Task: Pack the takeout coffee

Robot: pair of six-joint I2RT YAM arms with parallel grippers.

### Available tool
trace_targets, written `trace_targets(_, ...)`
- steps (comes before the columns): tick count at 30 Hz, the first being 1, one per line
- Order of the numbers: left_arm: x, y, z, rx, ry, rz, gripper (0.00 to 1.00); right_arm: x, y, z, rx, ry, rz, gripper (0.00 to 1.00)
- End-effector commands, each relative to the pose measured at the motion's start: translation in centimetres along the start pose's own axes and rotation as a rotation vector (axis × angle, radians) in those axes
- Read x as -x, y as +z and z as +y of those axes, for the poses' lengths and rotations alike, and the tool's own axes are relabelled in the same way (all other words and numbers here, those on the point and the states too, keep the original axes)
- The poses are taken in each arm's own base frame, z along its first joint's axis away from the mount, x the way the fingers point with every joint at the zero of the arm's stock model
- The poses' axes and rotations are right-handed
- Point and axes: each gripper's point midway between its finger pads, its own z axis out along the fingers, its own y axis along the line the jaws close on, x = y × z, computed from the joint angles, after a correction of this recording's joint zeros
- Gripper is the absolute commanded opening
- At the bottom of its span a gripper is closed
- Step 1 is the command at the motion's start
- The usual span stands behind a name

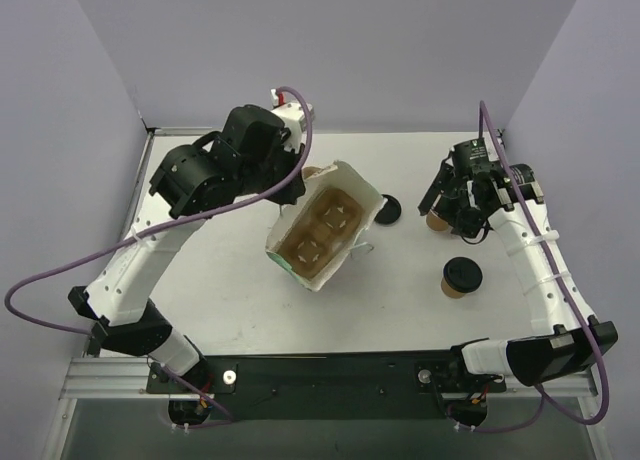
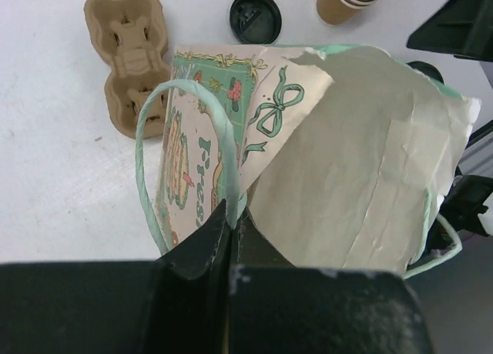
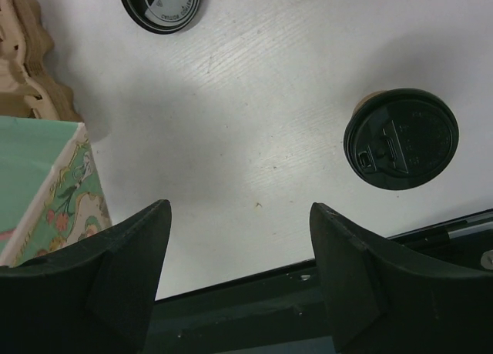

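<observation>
Green-printed paper bag (image 2: pixel 196 150) held by the clamped left gripper (image 2: pixel 229 215). Right gripper (image 3: pixel 239 215) gapes empty. Pickup pending, in my judgement: centre over the lidded coffee cup (image 3: pixel 400 138), grasp it upright.

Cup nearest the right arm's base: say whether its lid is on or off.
On. The cup wears a black lid covering its whole mouth; only a brown sliver of wall shows.

Mostly hidden beneath the right gripper (image 1: pixel 456 216), near the table's (image 1: pixel 230 300) right edge: a brown cup (image 1: pixel 436 222). Cut off by the left wrist view's top edge: a paper cup (image 2: pixel 345 3). Partly covered by the bag's (image 2: pixel 362 161) handle (image 2: pixel 225 131): its lettering (image 2: pixel 203 173).
</observation>
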Motion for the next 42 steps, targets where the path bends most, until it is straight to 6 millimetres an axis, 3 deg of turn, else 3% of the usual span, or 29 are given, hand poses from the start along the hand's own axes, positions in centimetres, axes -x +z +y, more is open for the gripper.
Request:
trace_targets(1,-2.2,1.0,0.6,-0.013,-0.178,0.162,0.00,0.0,-1.7,0.3,-0.007,-0.023,0.016,0.67)
trace_targets(3,-1.7,0.1,-0.6,-0.073,-0.204,0.175,0.00,-0.3,-1.9,0.4,-0.014,-0.045,0.029,0.67)
trace_targets(9,-4.6,2.1,-1.0,-0.072,-0.263,0.319,0.00,-0.4,-2.5,1.3,-0.004,-0.098,0.025,0.67)
trace_targets(11,-8.1,4.2,0.2,-0.004,-0.295,0.410,0.00,-0.7,-2.3,1.5,-0.009,-0.113,0.031,0.67)
trace_targets(12,-7.9,4.3,1.0,0.015,-0.330,0.376,0.00,-0.9,-2.2,1.6,-0.012,-0.122,0.033,0.67)
trace_targets(13,-10.4,5.3,2.4,0.078,-0.352,0.431,0.00,-1.0,-2.0,1.7,-0.014,-0.128,0.033,0.67)
trace_targets(15,-10.8,5.5,4.2,0.106,-0.413,0.396,0.00,-1.2,-1.9,1.7,-0.013,-0.133,0.033,0.68)
trace_targets(16,-12.4,5.9,4.6,0.120,-0.430,0.434,0.00,-1.2,-1.8,1.9,-0.010,-0.134,0.032,0.68)
trace_targets(17,-12.5,5.8,4.8,0.125,-0.437,0.430,0.00,-1.2,-1.8,1.8,-0.012,-0.130,0.026,0.68)
trace_targets(22,-11.1,5.2,4.8,0.125,-0.445,0.375,0.00,-0.8,-2.6,2.6,0.006,-0.162,-0.022,0.68)
trace_targets(29,-6.9,4.1,3.2,0.034,-0.472,0.265,0.00,-0.6,-4.0,3.9,0.057,-0.181,-0.052,0.68)
trace_targets(35,-6.0,4.3,2.6,0.003,-0.478,0.246,0.00,-0.2,-8.6,8.1,0.260,-0.257,-0.133,0.68)
trace_targets(38,-6.3,4.5,2.7,0.005,-0.483,0.248,0.00,-1.6,-10.4,10.0,0.346,-0.283,-0.127,0.67)
trace_targets(42,-6.2,4.8,2.4,-0.007,-0.493,0.246,0.00,-4.7,-10.9,11.2,0.385,-0.287,-0.036,0.63)
